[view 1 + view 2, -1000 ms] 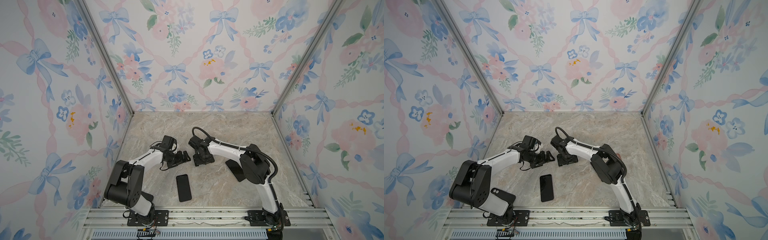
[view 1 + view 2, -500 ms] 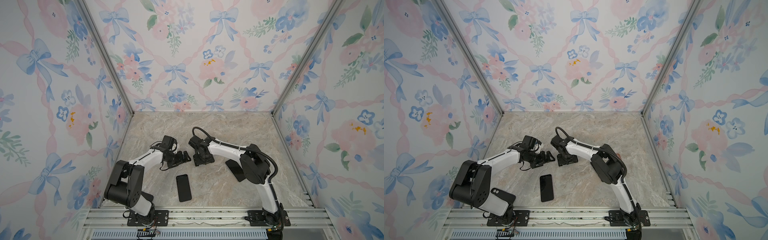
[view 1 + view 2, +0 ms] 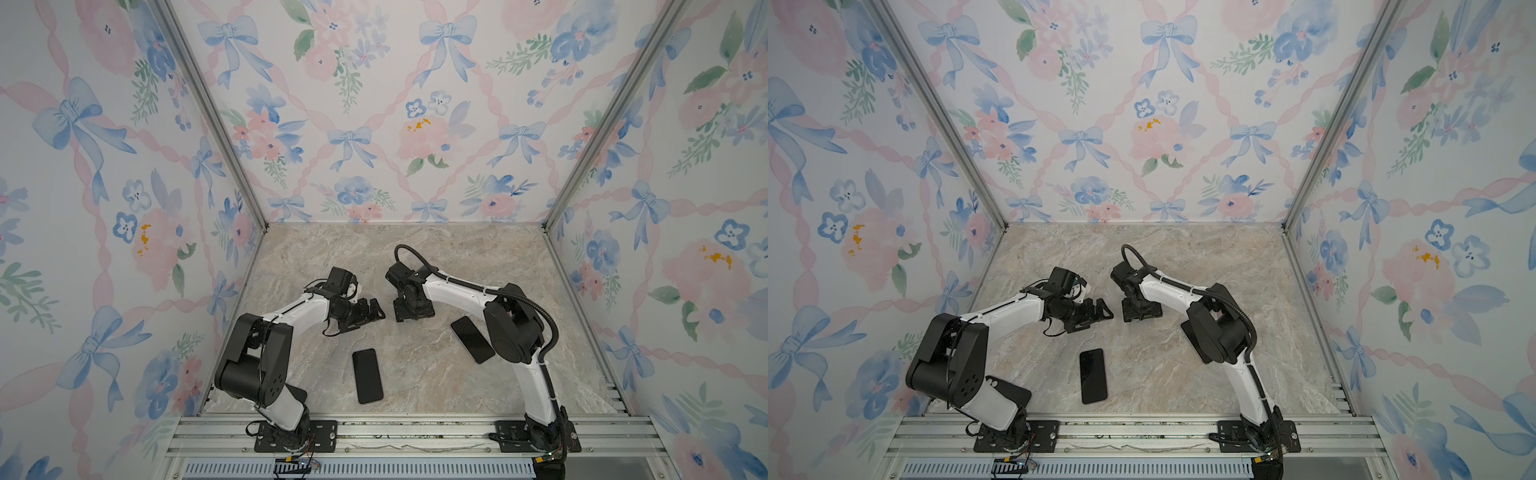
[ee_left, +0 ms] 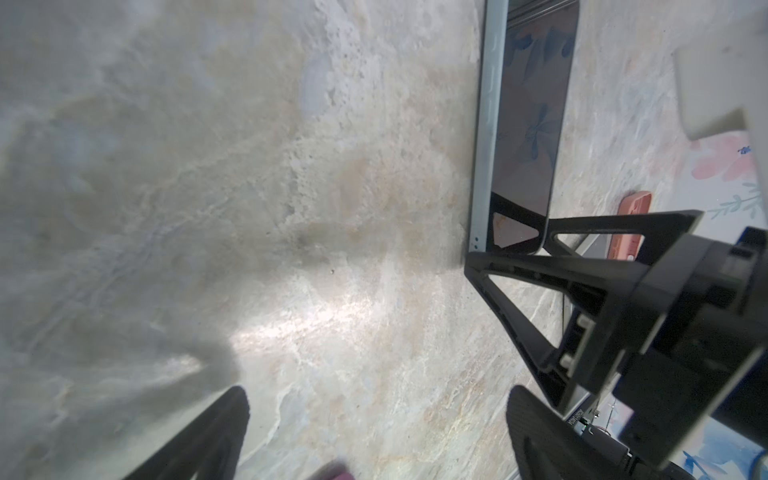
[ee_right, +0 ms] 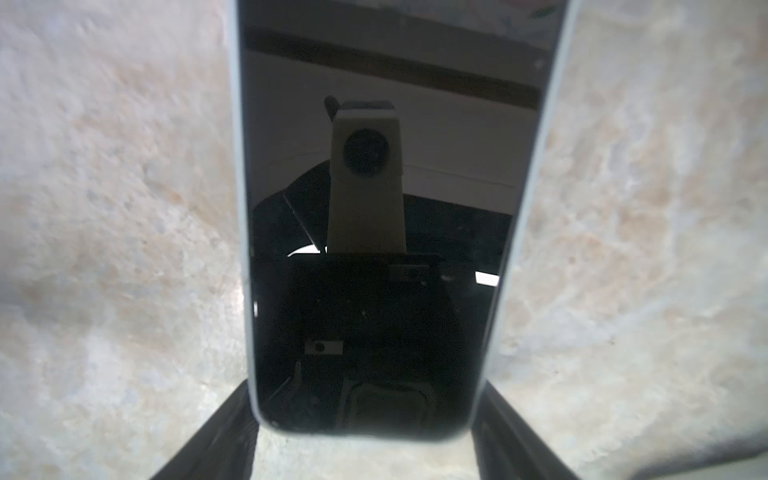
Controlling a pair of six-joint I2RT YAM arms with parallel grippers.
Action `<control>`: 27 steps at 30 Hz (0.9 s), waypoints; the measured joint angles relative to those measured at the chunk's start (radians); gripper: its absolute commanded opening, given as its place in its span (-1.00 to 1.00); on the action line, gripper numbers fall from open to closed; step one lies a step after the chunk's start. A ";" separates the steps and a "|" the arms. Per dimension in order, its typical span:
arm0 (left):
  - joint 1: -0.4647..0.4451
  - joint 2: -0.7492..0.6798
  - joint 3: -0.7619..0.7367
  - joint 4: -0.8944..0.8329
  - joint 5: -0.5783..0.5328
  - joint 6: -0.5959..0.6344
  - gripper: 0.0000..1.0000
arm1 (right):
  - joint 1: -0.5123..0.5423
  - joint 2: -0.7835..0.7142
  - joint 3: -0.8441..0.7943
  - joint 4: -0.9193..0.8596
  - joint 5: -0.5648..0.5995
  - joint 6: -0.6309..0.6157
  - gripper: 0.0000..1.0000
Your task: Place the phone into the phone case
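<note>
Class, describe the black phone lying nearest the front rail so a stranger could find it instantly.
Start at the metal rail at the front. Just behind its middle lies a black phone, flat and alone. Unlike the other dark slabs, it lies clear of both arms.

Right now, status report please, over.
Left gripper open, empty. Right gripper clamps dark-screened, pale-blue-edged phone, flat on marble table. Salmon-pink phone case untouched. Three black slabs lie elsewhere.

Crowded centre, open back
Both grippers, left gripper point(image 3: 376, 309) and right gripper point(image 3: 414, 313), nearly meet mid-frame; bare marble tabletop point(image 3: 415, 249) lies open above them.
</note>
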 measured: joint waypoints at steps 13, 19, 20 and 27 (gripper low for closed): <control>0.000 0.137 0.129 0.000 0.029 0.008 0.96 | -0.134 0.099 0.266 -0.051 0.011 -0.046 0.07; 0.000 0.202 0.194 0.001 0.045 0.011 0.96 | -0.176 0.195 0.388 -0.089 0.009 -0.072 0.07; 0.000 0.212 0.201 0.000 0.047 0.011 0.96 | -0.181 0.209 0.405 -0.093 0.006 -0.076 0.07; 0.000 0.244 0.237 0.001 0.068 0.011 0.96 | -0.196 0.288 0.483 -0.128 -0.002 -0.090 0.07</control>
